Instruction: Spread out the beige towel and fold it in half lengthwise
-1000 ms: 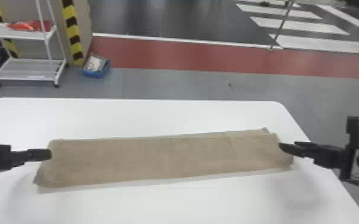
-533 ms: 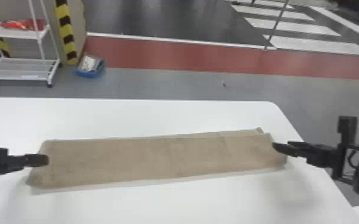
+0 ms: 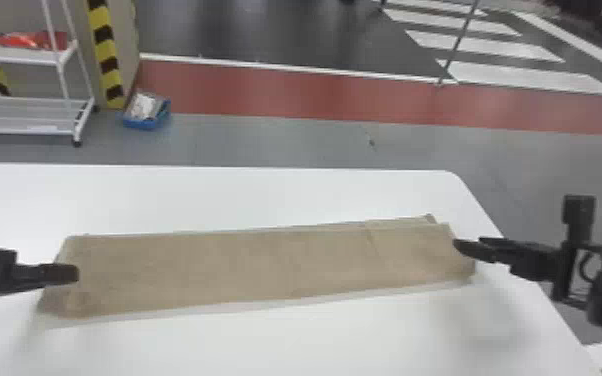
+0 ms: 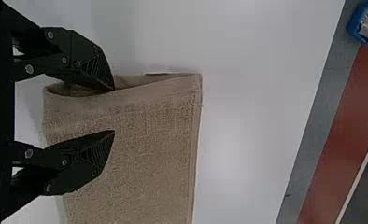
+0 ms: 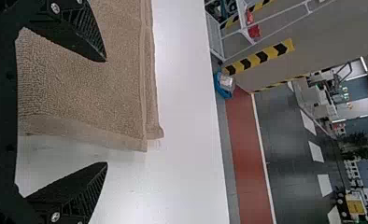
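Towel [image 3: 265, 265]: nubbly, beige, lying in a folded strip
Worktop [image 3: 275, 197]: smooth, white
Left claw [image 3: 72, 274]: gaping, ridged
Right claw [image 3: 460, 246]: gaping, ridged

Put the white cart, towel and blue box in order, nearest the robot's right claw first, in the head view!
1. Towel, on the table by the right claw.
2. Blue box, on the floor, left.
3. White cart, farther left.

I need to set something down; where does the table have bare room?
Bare table lies between the towel and the far edge, and on the towel's near side. It is crowded at the towel's ends, with the left gripper at one and the right gripper at the other.
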Robot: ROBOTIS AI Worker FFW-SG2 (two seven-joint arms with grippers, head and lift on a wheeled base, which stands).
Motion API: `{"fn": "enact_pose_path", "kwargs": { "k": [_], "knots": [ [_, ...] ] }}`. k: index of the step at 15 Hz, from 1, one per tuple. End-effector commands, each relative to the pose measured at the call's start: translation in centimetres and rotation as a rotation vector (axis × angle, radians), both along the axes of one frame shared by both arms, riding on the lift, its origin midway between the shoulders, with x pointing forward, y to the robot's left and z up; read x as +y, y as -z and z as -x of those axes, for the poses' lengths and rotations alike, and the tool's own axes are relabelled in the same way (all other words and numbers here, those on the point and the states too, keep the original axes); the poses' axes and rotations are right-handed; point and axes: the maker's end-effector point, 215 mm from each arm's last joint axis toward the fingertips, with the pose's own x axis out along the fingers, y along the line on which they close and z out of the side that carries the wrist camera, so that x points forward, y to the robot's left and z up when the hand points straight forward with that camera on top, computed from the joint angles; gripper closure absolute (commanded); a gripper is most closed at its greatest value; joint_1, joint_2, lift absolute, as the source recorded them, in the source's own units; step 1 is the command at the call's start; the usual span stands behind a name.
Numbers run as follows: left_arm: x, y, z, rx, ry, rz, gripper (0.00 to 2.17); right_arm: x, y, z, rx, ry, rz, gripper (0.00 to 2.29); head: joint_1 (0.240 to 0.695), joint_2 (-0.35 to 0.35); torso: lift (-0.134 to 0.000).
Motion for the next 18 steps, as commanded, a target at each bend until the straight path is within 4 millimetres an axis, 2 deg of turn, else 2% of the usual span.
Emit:
{"fn": "enact_pose_path", "kwargs": {
  "k": [1,7,10,11,12,13,14,18],
  "knots": [
    [-0.1,0.1,0.1,0.002,0.002,-0.001,0.79,-0.2,0.0,0.1,0.0,0.004,0.001,0.1,0.695,-0.23,-0.124],
    [-0.6,-1.6,-2.4,-0.084,0.004,0.006,0.71,0.0,0.1,0.0,0.0,-0.002,0.004,0.1,0.695,-0.231,-0.124],
    [-1.0,-1.3,-2.7,-0.074,0.013,-0.004,0.72,-0.5,-0.1,0.1,-0.003,0.003,0.007,0.1,0.695,-0.231,-0.124],
    [-0.9,-1.1,-2.6,-0.072,0.014,-0.007,0.83,-0.6,0.0,0.2,-0.001,0.004,0.005,0.1,0.695,-0.232,-0.124],
    [-0.9,-1.1,-2.6,-0.069,0.013,-0.009,1.2,-0.6,0.0,0.2,-0.002,0.006,0.004,0.1,0.695,-0.236,-0.124],
    [-1.0,-0.9,-2.3,-0.059,0.014,-0.009,1.38,-0.5,0.0,0.1,-0.001,0.005,0.005,0.1,0.695,-0.238,-0.124],
    [-0.9,-0.9,-2.2,-0.056,0.013,-0.007,1.44,-0.2,0.1,0.0,0.003,-0.001,0.006,0.1,0.695,-0.239,-0.124],
    [-0.7,-0.5,-1.9,-0.049,0.012,-0.007,1.44,0.6,1.5,-1.2,0.017,-0.002,0.039,0.22,0.695,-0.232,-0.124]
  ]
}}
